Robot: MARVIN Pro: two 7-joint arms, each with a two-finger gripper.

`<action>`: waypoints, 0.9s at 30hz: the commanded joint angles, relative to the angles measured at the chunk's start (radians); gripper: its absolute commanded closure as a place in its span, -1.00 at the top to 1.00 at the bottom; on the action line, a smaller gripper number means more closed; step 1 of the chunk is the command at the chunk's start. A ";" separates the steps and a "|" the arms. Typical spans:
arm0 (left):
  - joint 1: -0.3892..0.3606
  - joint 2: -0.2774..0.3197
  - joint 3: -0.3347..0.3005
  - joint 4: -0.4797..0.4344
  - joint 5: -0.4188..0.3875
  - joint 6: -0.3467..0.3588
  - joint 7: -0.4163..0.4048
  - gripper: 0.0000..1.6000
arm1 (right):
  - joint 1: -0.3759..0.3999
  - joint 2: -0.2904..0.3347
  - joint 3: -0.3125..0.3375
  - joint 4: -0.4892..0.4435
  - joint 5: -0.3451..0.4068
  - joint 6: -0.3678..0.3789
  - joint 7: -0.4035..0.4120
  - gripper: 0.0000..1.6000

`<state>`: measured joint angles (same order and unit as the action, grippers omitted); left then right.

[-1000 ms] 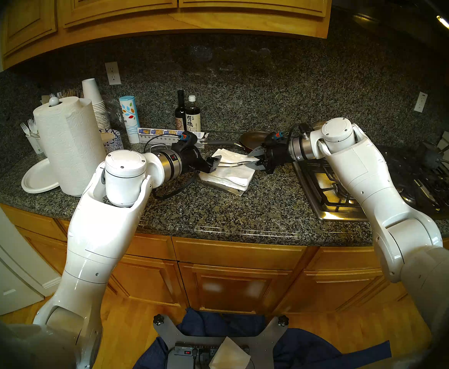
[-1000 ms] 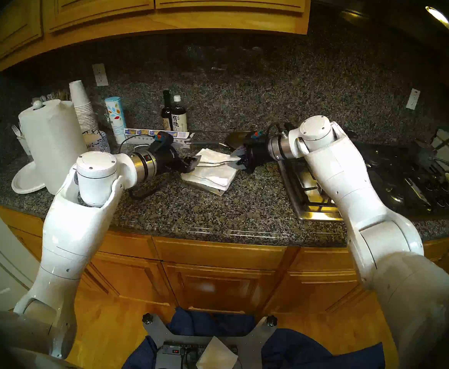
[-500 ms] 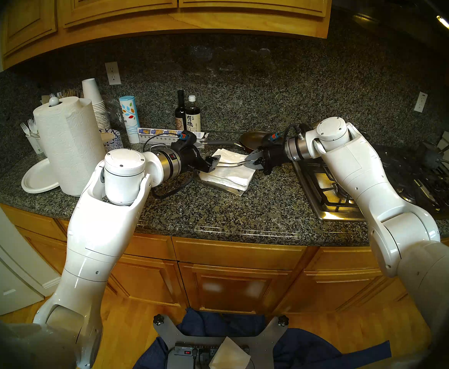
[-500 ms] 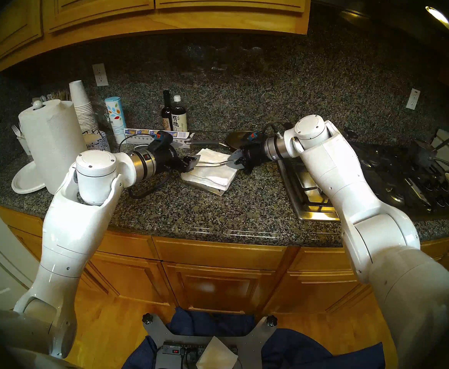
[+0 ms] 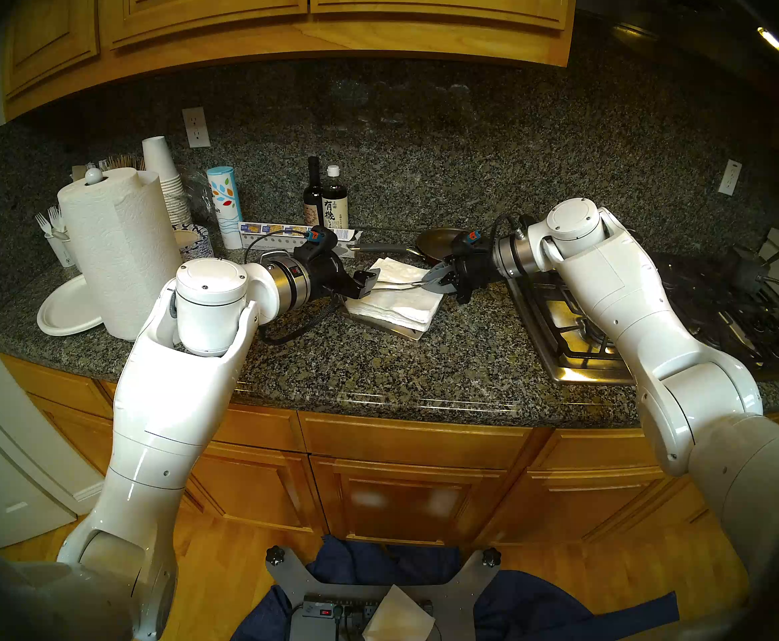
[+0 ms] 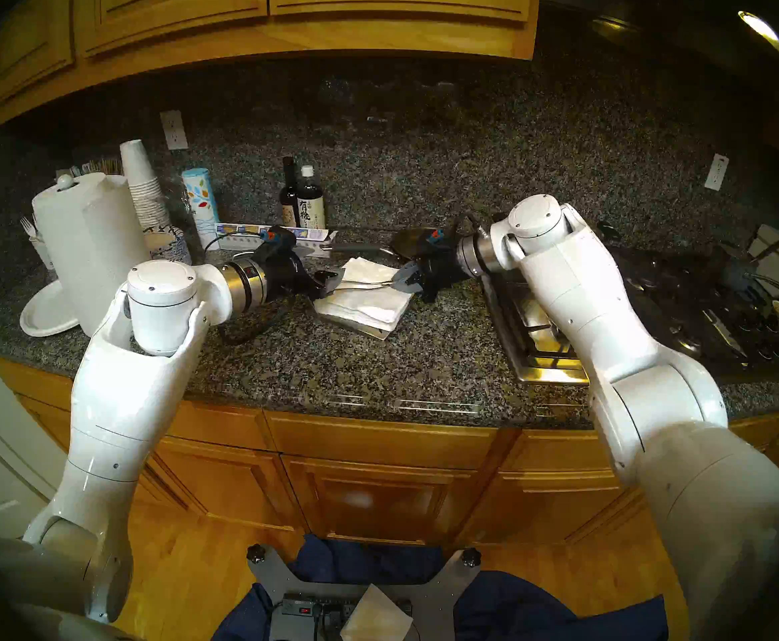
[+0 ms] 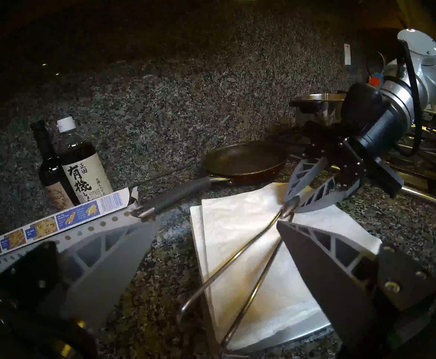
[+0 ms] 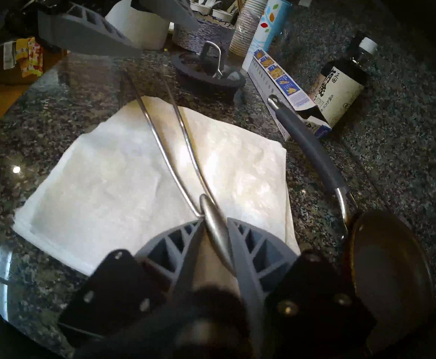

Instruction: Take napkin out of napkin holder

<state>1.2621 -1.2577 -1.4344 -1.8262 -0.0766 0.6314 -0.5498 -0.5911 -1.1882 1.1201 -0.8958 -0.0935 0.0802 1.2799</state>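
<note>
The napkin [image 5: 397,302] is a thick white folded stack lying on the napkin holder's steel plate [image 5: 404,332] mid-counter. It also shows in the wrist views [image 7: 248,247] [image 8: 113,185]. The holder's thin wire arm [image 7: 240,249] [image 8: 165,148] slants up off the stack. My right gripper [image 5: 436,279] [image 8: 213,221] is shut on its leaf-shaped tip [image 8: 215,229], held a little above the napkins. My left gripper [image 5: 369,279] [image 7: 218,225] is open at the stack's left edge near the hinge. One finger [image 7: 341,267] is over the napkins, the other over the counter.
A dark frying pan [image 5: 441,244] with a grey handle lies just behind the napkins. Two sauce bottles [image 5: 332,200] and a foil box [image 5: 281,230] stand behind. A paper towel roll [image 5: 119,251], cups and a paper plate [image 5: 66,309] are at the left. The gas stove [image 5: 572,335] is at the right.
My right gripper has closed on the leaf tip, hardly moving from its place. My left gripper has hardly moved, still open.
</note>
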 commanded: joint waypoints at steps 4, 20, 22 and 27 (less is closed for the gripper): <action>-0.025 0.003 -0.008 -0.037 0.000 -0.002 -0.005 1.00 | 0.035 0.009 0.012 -0.030 0.003 0.008 0.014 -0.35; -0.015 0.004 -0.019 -0.046 0.003 0.000 -0.006 1.00 | 0.063 -0.001 -0.001 0.014 -0.019 -0.001 0.011 -0.01; -0.014 0.004 -0.019 -0.046 0.003 0.001 -0.006 1.00 | 0.067 -0.004 -0.004 0.026 -0.023 -0.001 0.014 -0.09; -0.013 0.006 -0.020 -0.049 0.002 0.003 -0.006 1.00 | 0.071 -0.010 -0.005 0.040 -0.028 -0.010 0.015 -0.27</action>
<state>1.2760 -1.2556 -1.4432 -1.8424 -0.0756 0.6372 -0.5576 -0.5706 -1.1895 1.1103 -0.8623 -0.1182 0.0791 1.2964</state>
